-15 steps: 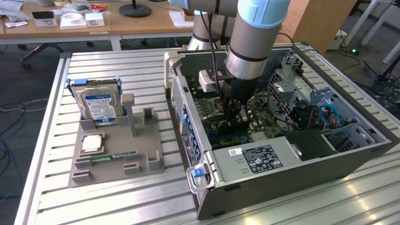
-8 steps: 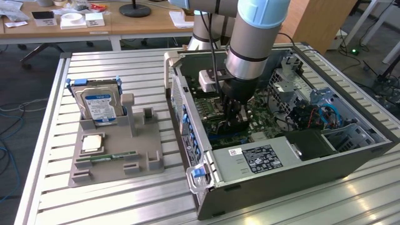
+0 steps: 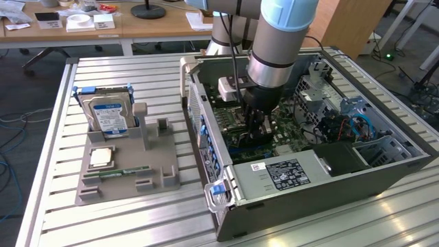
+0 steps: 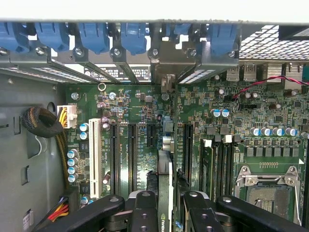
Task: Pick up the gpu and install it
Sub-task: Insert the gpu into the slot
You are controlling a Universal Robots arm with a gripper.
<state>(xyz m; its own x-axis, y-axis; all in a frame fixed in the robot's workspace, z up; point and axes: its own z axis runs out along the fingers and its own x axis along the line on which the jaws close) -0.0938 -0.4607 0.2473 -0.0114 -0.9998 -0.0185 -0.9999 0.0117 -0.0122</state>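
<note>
**GPU held edge-on above the slots**

As seen in the exterior view, my gripper (image 3: 257, 135) is down inside the open computer case (image 3: 384, 154), low over the motherboard (image 3: 237, 116). On the grey holder (image 3: 127, 177) at the exterior view's left stand the hard drive (image 3: 108, 117) and the memory stick (image 3: 123, 171); no card sits there.

In the wrist view, my fingers (image 4: 145, 210) are closed to a narrow gap on the gpu (image 4: 165, 193), which shows edge-on as a thin strip between them. Its long axis runs parallel to the dark expansion slots (image 4: 132, 157). I judge it to hang directly beneath me, over a slot, seating unconfirmed.
</note>
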